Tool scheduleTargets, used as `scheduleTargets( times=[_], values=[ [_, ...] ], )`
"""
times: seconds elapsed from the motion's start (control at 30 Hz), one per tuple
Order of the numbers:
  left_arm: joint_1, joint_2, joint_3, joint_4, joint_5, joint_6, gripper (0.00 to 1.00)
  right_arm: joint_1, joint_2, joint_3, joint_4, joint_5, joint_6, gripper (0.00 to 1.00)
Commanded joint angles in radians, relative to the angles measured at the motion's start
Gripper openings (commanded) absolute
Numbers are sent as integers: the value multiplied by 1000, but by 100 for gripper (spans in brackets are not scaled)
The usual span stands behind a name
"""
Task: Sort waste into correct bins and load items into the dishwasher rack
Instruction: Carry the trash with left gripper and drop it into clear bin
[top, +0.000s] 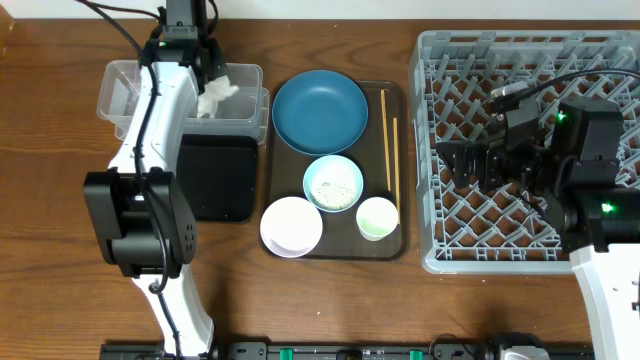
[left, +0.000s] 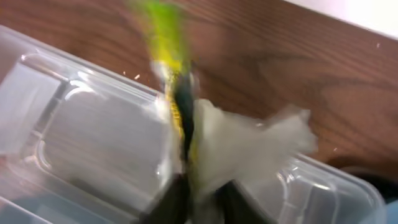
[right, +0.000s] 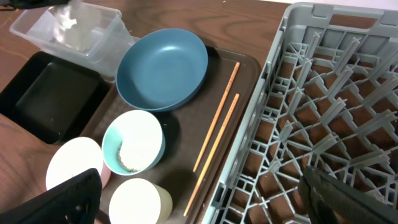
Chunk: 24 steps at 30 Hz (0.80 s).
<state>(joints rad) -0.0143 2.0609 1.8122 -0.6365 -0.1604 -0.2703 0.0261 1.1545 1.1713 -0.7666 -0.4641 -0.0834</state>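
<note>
- Over the clear tub (top: 118, 92) at far left, the left pincer (top: 212, 80) was clamped on tissue (left: 249, 146) and wrapper (left: 163, 37) together.
- Waste sorting was in hand; next, I judged, it needed opening above the correct bin.
- Right pincer (top: 458, 163) gaped empty above the rack (top: 440, 60).

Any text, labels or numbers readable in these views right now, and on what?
None legible. The wrapper, pinched with the tissue in the left gripper, carries dark print, but motion blur makes it unreadable.
The clear tub, black tray, blue dish and dishwasher rack show no lettering.
</note>
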Motion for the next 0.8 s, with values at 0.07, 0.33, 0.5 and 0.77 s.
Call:
scheduleTargets(
  times=[0.07,0.33,0.5,0.77],
  values=[
    [-3,-5,-4,-12,-8,-31,37,-12,-4,18,0,-11,11,99],
    [-3,-77,-3,-67,-2,-13,49,-12,-4,18,3,-11,11,99],
    [-4,-211,-3,-134,237,186,52,-12,-4,18,12,-11,11,99],
    [-50,-344,-4,-496,574,290,52,-12,-4,18,13,-11,11,99]
  ],
)
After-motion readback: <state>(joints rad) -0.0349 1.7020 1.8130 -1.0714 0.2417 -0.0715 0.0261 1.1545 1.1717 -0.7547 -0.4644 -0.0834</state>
